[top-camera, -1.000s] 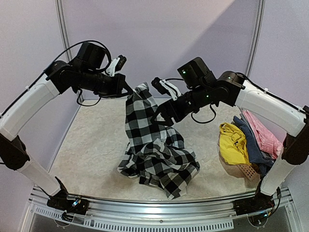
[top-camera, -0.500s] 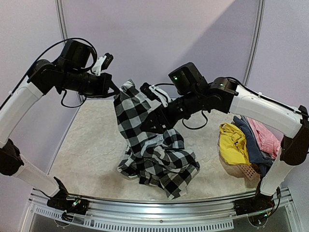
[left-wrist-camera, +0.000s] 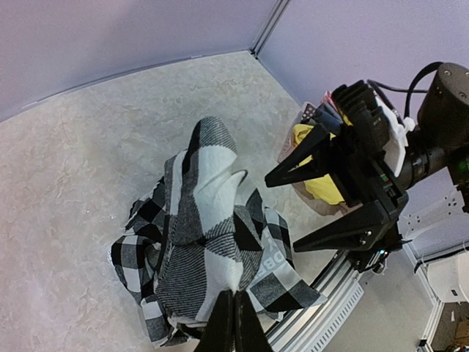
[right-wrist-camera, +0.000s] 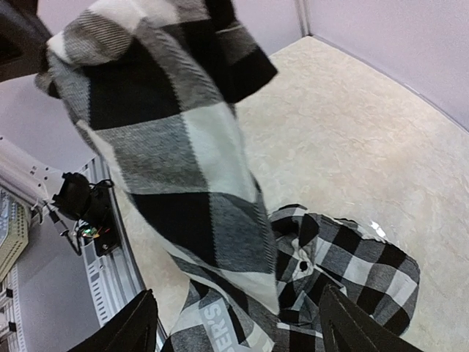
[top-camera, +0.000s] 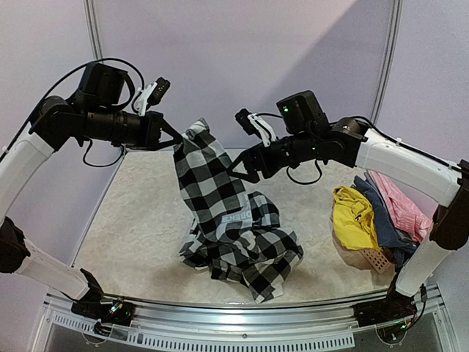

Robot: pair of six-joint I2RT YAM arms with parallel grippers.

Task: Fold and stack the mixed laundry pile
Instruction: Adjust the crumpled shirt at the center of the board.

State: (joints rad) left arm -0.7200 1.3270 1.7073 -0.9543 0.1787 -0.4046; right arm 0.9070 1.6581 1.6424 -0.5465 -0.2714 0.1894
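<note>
Top external view: you are at the first step, opening out the checked shirt (top-camera: 234,227) before any fold is made. The left gripper (top-camera: 176,145) is clenched on an upper edge of the shirt and holds it raised above the table (top-camera: 139,220). The cloth hangs from that pinch in a twisted column, and its lower part lies bunched on the table near the front edge. The right gripper (top-camera: 238,174) has its jaws spread and empty, just beside the hanging cloth on its right. Judged from this layout, your next move is to bring the right gripper onto a second edge of the hanging cloth and close it, so the shirt can be spread between both arms. Expect limp fabric in large black, white and grey squares; collar and sleeves cannot be told apart. The yellow garment (top-camera: 352,216), pink garment (top-camera: 401,204) and blue-grey garment (top-camera: 382,220) lie heaped, unfolded, over a basket (top-camera: 370,258) at the table's right edge
</note>
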